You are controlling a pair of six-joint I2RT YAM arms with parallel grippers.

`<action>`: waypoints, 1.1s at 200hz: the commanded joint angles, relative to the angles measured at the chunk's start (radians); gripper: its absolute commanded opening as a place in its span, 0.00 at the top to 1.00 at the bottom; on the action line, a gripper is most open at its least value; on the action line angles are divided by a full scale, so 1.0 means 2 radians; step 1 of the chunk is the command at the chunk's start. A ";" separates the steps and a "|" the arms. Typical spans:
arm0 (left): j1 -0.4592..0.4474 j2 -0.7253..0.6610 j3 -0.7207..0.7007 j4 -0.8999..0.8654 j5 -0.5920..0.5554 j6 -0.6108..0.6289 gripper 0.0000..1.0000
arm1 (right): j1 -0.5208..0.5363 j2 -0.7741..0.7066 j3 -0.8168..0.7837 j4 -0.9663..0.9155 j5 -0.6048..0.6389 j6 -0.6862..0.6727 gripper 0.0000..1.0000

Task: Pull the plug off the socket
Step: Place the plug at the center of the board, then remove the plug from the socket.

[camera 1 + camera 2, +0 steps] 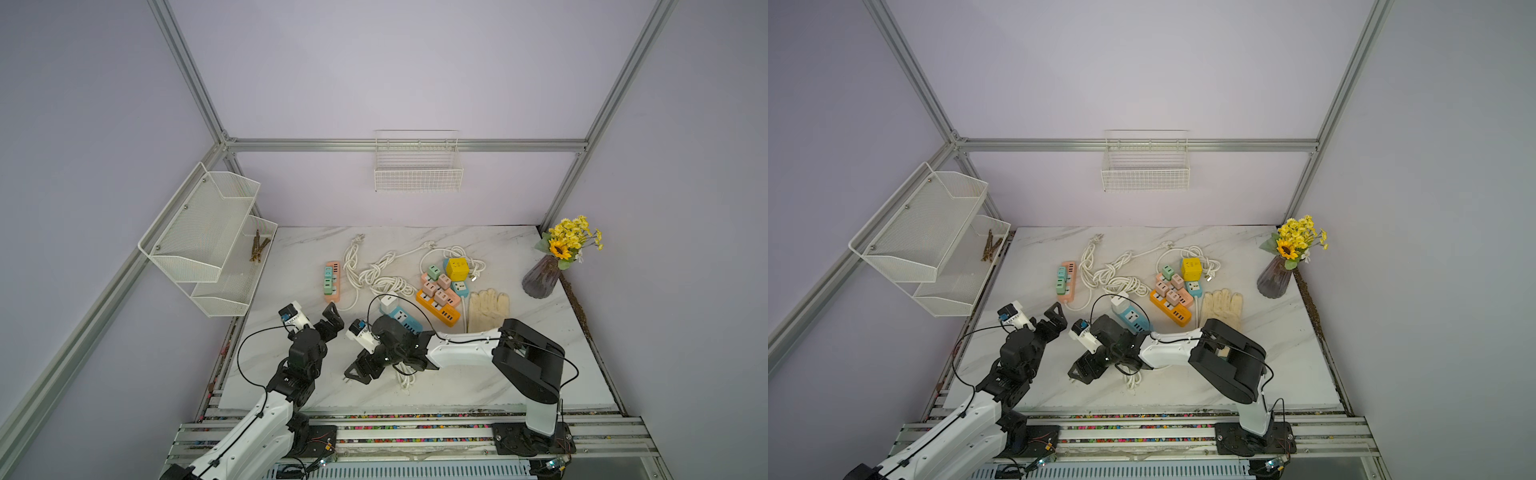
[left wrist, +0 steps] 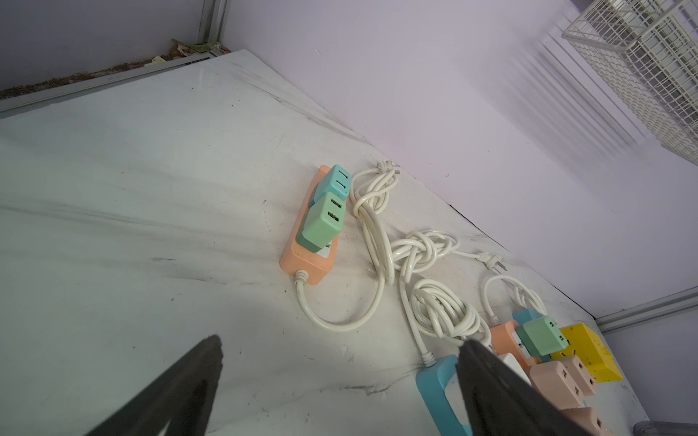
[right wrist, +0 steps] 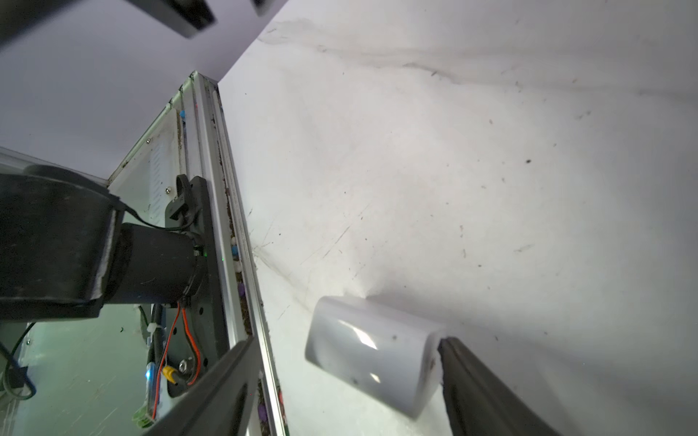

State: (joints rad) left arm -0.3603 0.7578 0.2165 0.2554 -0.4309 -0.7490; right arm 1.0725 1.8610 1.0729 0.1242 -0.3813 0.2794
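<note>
- Showing the right gripper (image 3: 345, 339), jaws parted, with the white plug (image 3: 372, 355) between them near the bench's (image 1: 478, 386) front edge.
- Left gripper (image 2: 342, 341): jaws wide open, empty, near the pink-orange socket strip (image 1: 405, 318).

White-shelled arms (image 1: 461, 353) with black joints (image 1: 528, 361) and black hands (image 1: 334, 318) — thin black cables (image 1: 238, 360) looping alongside.

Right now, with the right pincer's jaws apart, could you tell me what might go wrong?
The white plug touches only one finger of the right pincer, so it may tumble toward the table's front edge. The white cord under that arm could snag when it moves.
</note>
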 commanded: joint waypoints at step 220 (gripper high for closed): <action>0.003 0.192 0.107 0.114 0.336 0.062 0.06 | -0.215 -0.164 -0.197 0.179 0.035 0.128 0.17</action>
State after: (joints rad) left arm -0.3592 1.1328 0.3782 0.4992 0.2176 -0.6659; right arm 0.6533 1.4635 0.5961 0.5800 -0.1818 0.5140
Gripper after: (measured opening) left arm 0.949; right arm 0.843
